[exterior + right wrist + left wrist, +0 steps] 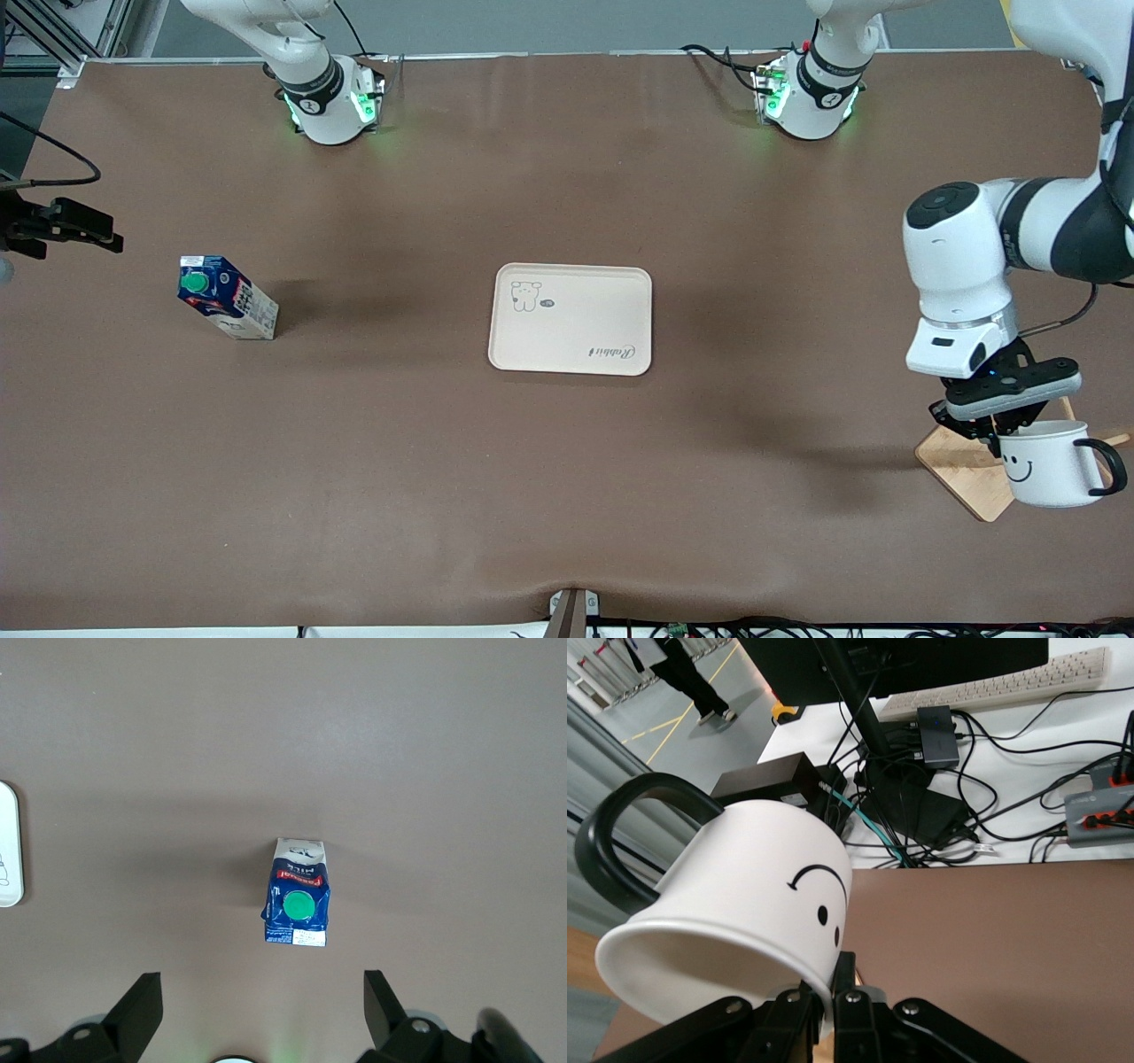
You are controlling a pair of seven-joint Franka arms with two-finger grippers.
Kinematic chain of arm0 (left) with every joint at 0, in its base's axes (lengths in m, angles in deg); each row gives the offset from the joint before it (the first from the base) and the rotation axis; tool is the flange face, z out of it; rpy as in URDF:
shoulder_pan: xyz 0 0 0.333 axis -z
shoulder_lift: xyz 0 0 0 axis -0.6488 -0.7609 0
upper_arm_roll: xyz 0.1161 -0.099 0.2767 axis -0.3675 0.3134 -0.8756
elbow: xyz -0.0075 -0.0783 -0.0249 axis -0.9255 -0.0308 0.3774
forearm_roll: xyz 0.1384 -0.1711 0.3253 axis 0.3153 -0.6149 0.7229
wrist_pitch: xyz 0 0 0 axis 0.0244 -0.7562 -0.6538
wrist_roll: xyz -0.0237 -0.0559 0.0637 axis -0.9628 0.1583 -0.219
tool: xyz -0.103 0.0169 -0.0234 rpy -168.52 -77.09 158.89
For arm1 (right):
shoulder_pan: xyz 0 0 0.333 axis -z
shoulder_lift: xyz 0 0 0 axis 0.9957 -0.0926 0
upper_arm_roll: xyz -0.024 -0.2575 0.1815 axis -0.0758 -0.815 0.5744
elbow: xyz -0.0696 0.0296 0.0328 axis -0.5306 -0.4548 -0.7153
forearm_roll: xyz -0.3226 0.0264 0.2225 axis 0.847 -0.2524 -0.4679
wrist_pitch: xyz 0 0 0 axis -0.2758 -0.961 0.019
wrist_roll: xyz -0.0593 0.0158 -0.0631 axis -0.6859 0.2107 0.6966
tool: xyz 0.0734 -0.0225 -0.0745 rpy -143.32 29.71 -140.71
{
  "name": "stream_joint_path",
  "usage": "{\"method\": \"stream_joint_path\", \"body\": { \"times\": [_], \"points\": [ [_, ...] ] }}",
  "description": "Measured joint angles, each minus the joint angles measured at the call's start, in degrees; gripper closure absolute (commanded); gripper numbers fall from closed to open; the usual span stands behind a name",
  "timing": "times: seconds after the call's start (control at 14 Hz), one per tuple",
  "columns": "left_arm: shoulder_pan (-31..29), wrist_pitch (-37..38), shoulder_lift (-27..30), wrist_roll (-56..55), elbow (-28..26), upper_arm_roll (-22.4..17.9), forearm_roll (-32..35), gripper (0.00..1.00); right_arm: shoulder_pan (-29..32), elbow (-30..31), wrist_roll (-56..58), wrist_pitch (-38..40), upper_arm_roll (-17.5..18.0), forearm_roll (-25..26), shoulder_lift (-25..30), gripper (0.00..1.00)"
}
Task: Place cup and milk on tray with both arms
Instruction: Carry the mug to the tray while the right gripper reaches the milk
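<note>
Left gripper (999,431) pinched tight on the rim of the cup (1054,462), smooth white enamel-look mug with a black smiley, white rim and glossy black loop handle, held up in the air over a square wooden rack base (961,474) at the left arm's end of the table. From the left wrist view, cup (735,921) tilted, black fingers (843,970) clamped on its wall. Right gripper (263,1010) spread wide, hanging over the matte brown table (567,487) above the milk (297,895). Milk (228,298) standing upright toward the right arm's end: small gable-top carton, dark blue with red and white print, round green cap. Tray (571,319) flat, cream-beige, rounded corners, bear doodle and "Rabbit" script, sitting mid-table, well apart from both.
</note>
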Motion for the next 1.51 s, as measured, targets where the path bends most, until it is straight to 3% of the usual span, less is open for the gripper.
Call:
{"method": "stream_joint_path", "body": {
  "times": [0.29,0.5,0.65,0.86,1.22,1.51],
  "points": [
    [0.0,6.9,0.5,7.6,0.9,5.5,-14.5,1.0,0.0,0.0,0.0,0.0,0.0,0.0,0.0,0.0],
    [1.0,21.1,0.0,11.9,2.8,13.6,-19.9,1.0,0.0,0.0,0.0,0.0,0.0,0.0,0.0,0.0],
    [5.6,30.5,-1.4,12.0,5.9,16.7,-22.8,1.0,0.0,0.0,0.0,0.0,0.0,0.0,-0.2,0.0],
    [13.8,35.6,-4.2,11.9,8.6,17.0,-26.7,1.0,0.0,0.1,0.0,0.1,0.0,0.0,-0.8,0.0],
    [20.4,35.8,-8.9,12.3,10.4,17.0,-36.6,1.0,0.1,0.1,0.0,0.1,-0.1,0.0,-2.4,0.0],
    [25.2,35.7,-15.4,12.3,15.3,17.0,-44.5,1.0,0.1,0.1,0.0,0.1,-0.2,0.1,-4.0,0.0]
  ]
}}
